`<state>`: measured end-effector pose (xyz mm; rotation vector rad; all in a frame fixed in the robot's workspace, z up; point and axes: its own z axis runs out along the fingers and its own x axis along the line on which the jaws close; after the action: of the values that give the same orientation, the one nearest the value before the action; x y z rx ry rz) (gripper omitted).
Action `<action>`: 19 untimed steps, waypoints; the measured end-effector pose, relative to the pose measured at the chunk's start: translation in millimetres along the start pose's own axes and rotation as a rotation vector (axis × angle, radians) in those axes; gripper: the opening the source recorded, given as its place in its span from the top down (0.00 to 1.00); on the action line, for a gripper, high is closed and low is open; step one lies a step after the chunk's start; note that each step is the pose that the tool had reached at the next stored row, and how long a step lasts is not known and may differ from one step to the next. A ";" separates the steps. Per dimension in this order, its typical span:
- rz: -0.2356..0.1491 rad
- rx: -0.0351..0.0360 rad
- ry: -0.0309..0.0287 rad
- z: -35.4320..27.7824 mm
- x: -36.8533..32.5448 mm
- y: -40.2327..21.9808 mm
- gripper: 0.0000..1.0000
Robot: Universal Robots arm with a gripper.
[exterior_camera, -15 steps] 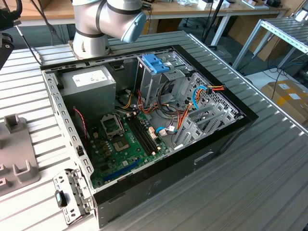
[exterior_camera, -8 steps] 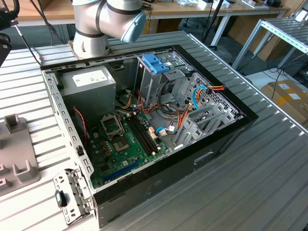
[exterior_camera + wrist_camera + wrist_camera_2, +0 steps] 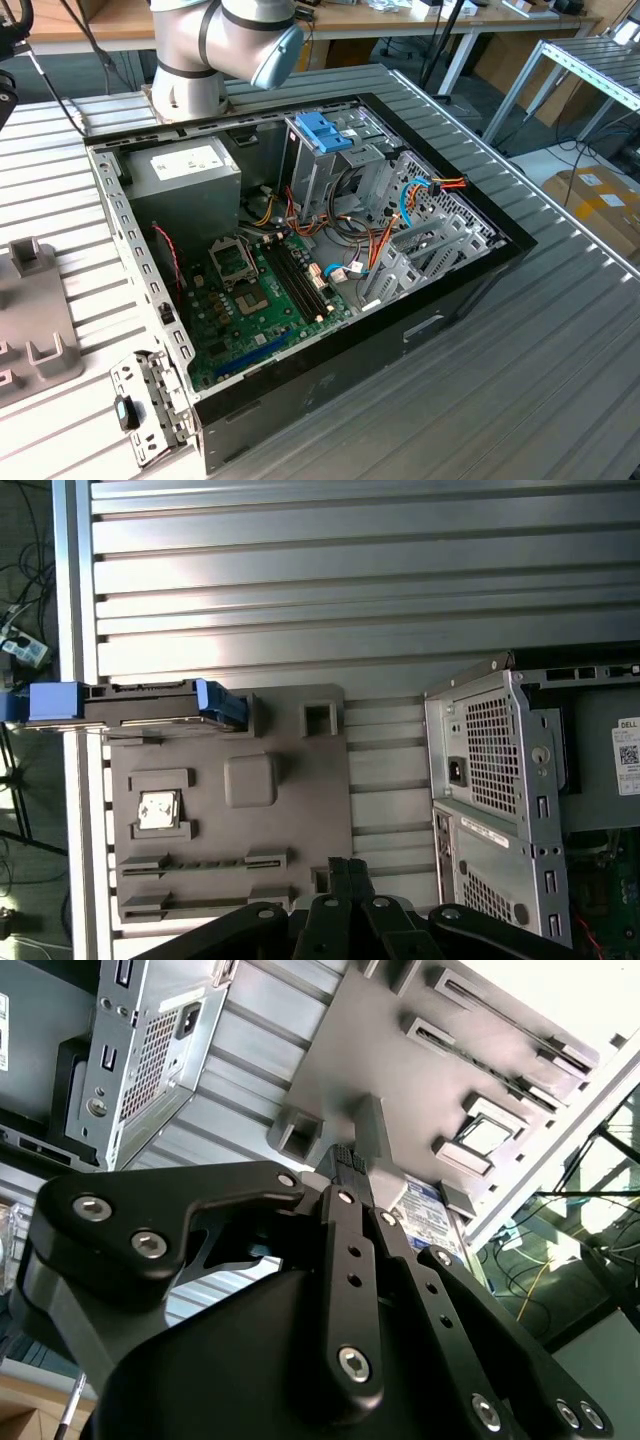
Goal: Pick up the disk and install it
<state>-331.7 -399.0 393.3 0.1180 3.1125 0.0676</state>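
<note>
From my desk, the exterior view gives me the arm (image 3: 200, 50) at its base and shoulder, standing on the slatted table (image 3: 520, 380) behind the open computer case (image 3: 330, 300). A blue clip (image 3: 325, 130) sits atop the drive cage (image 3: 335, 165) inside the case. The grey fixture plate (image 3: 30, 330) lies at the exterior view's left.

In the second wrist view I look along the black linkage to the gripper (image 3: 345, 1160). Its fingertips are pressed together with nothing between them. The view is slanted, so the fixture plate (image 3: 400, 1070) stretches away ahead of the tips. The disk (image 3: 435, 1210) shows its labelled face just past the linkage, at the plate's edge, apart from the fingers.

In the first wrist view the gripper (image 3: 345, 868) hangs over the plate's near edge, pointing down at the fixture plate (image 3: 300, 780). The disk (image 3: 160, 702) is at the opposite edge, across the plate, well apart from the tips. I see it as a thin dark bar, apparently on its long edge, in its blue carrier (image 3: 55, 702). Its long axis runs parallel to the table's slats. A processor chip (image 3: 158, 810) sits in a pocket between the disk and the gripper. The case's rear (image 3: 500, 780) is off to the gripper's side.
</note>
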 end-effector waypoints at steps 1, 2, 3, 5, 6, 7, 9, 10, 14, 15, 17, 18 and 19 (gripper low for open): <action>0.000 0.0000 0.0001 -0.1 0.4 0.0 0.89; 0.000 0.0000 0.0000 0.0 0.8 -0.1 0.89; 0.000 0.0000 0.0000 0.0 1.1 -0.1 0.89; 0.000 0.0000 0.0000 -0.1 1.9 -0.1 0.89; 0.000 0.0001 0.0000 -0.1 2.2 -0.2 0.89; 0.000 0.0000 0.0000 -0.1 2.8 -0.2 0.89; 0.000 0.0000 0.0000 -0.1 3.7 -0.3 0.89; 0.000 0.0001 0.0000 -0.2 4.1 -0.3 0.89; 0.000 0.0000 0.0000 -0.2 6.0 -0.4 0.89; 0.000 0.0000 0.0001 -0.2 6.3 -0.5 0.89; 0.000 0.0000 0.0001 -0.2 7.3 -0.5 0.89; 0.000 0.0000 0.0000 -0.3 7.9 -0.6 0.89; 0.000 0.0000 0.0001 -0.3 8.4 -0.6 0.89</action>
<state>-340.1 -398.9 393.3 0.1180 3.1125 0.0676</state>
